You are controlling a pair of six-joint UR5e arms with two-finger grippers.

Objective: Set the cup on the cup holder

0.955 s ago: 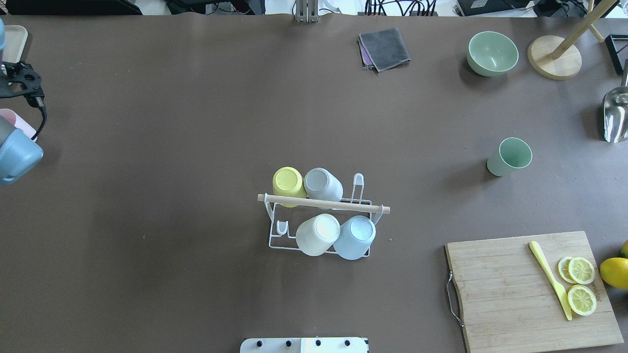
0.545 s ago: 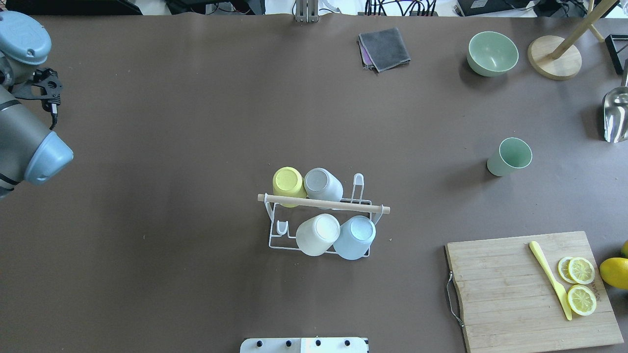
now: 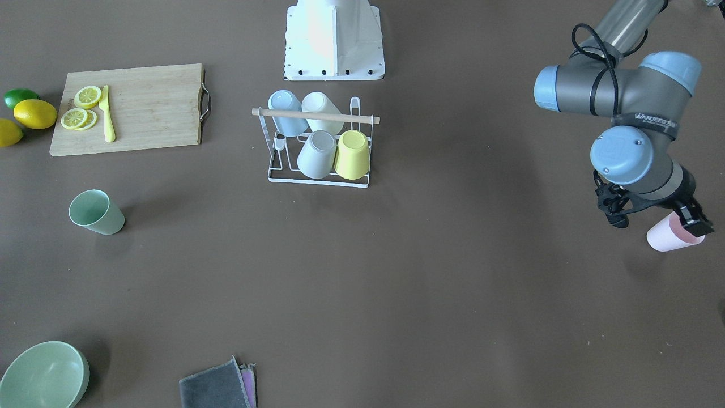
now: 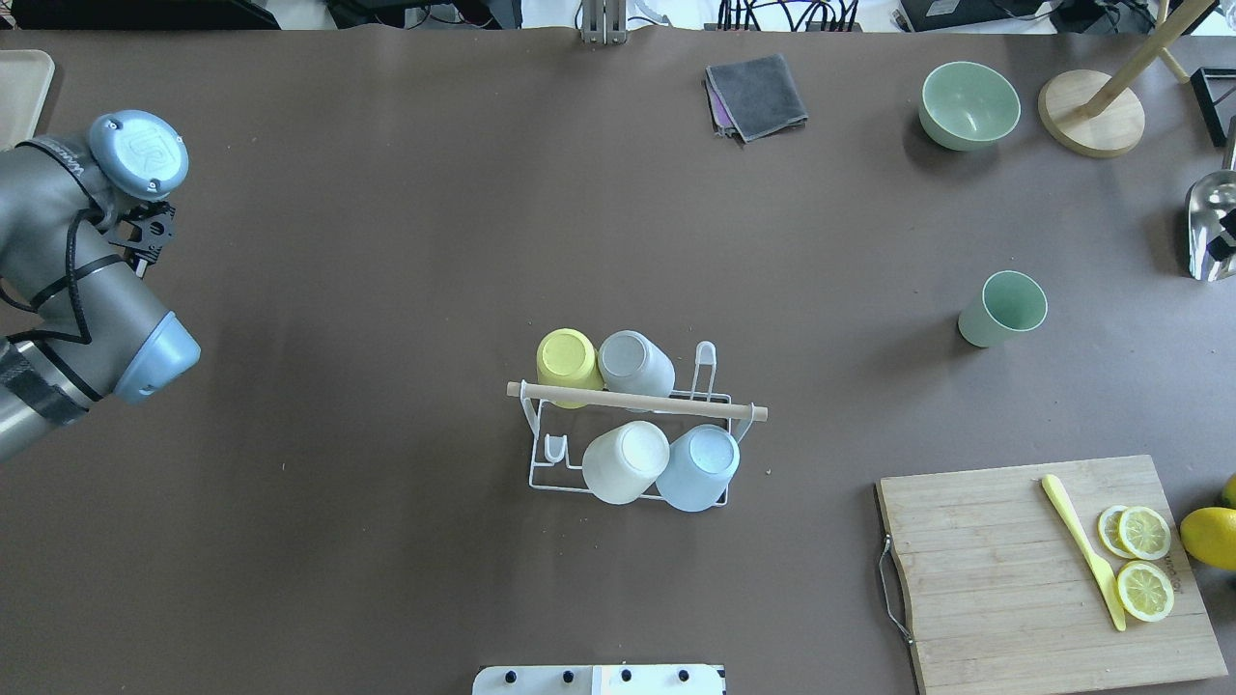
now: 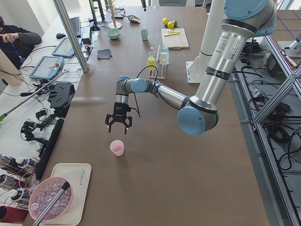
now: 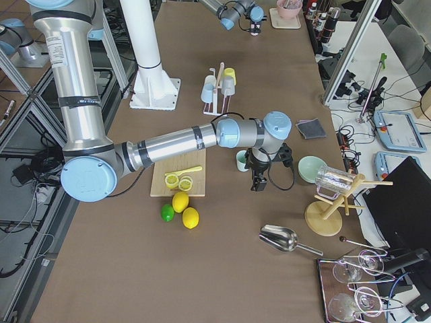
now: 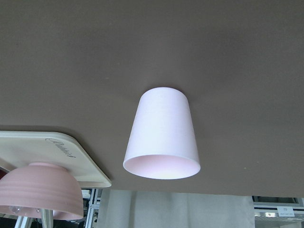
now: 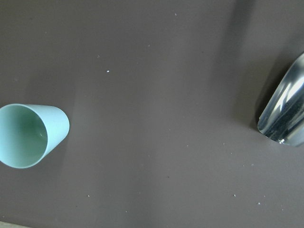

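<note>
The white wire cup holder (image 4: 541,463) with a wooden rod handle stands mid-table and also shows in the front view (image 3: 319,179). Several upturned cups hang on its prongs. A pink cup (image 3: 671,238) stands upright near the table's left end, also in the left wrist view (image 7: 161,137) and the left side view (image 5: 116,147). My left gripper (image 3: 656,220) is open just above it, not touching; the overhead view hides the cup under the arm. A green cup (image 4: 1004,309) stands at the right, also in the right wrist view (image 8: 31,135). My right gripper (image 6: 259,183) hangs beside it; I cannot tell its state.
A wooden cutting board (image 4: 1014,579) with lemon slices and a yellow knife lies front right, lemons (image 4: 1210,536) beside it. A metal scoop (image 4: 1207,227), green bowl (image 4: 969,104), wooden stand (image 4: 1091,114) and grey cloth (image 4: 756,95) lie at the back. A beige tray (image 5: 70,188) holds a pink bowl.
My left arm has swung in from the left edge and further over the table, and now covers the pink cup in the overhead view. The cups and holder have not moved.
</note>
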